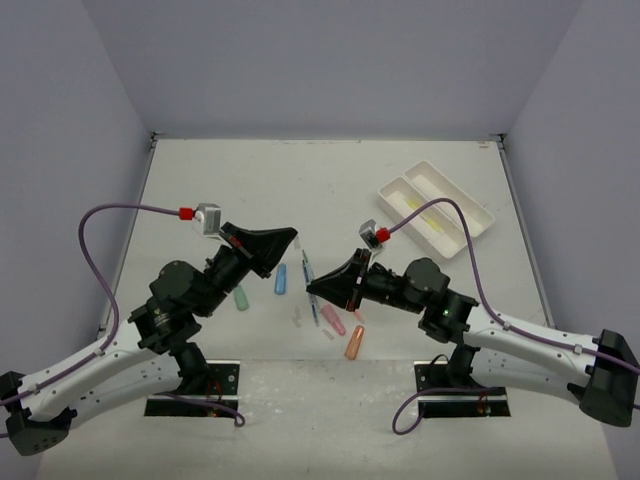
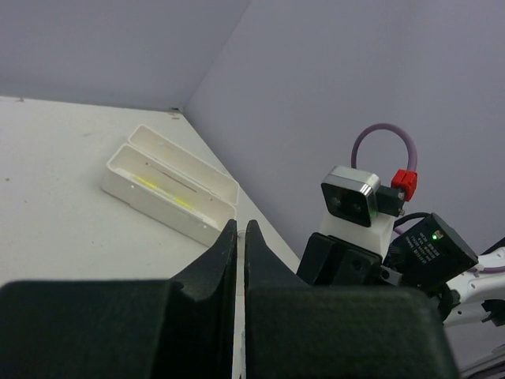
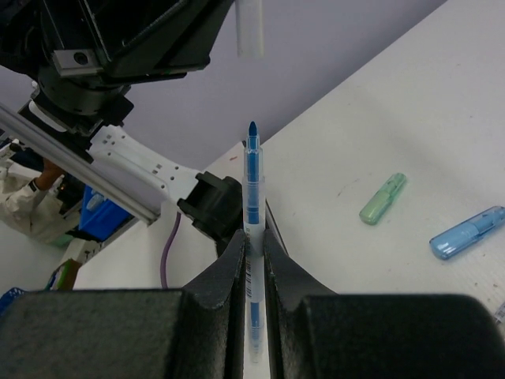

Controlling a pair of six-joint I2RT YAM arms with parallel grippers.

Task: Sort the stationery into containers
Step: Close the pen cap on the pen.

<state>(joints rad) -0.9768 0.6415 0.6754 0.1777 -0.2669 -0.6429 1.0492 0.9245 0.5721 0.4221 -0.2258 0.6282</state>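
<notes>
The blue pen (image 3: 252,181) stands clamped in the closed right end effector (image 3: 252,237), high over the front middle of the worktop (image 1: 220,190). Just above it, the left end effector (image 1: 293,234) pinches a white tube (image 3: 248,28). Only a yellow pen (image 1: 424,214) lies in the tray (image 1: 462,190). The green marker (image 1: 241,298), blue marker (image 1: 281,278), pink marker (image 1: 333,320) and orange marker (image 1: 354,342) lie loose, so sorting looks barely begun.

My white worktop (image 1: 300,180) carries the two-compartment white tray (image 1: 462,192) at its far right. Nearer me lie a green marker (image 1: 241,298), a blue marker (image 1: 281,279), a pink marker (image 1: 333,320), an orange marker (image 1: 354,342) and small clear bits (image 1: 297,319).
</notes>
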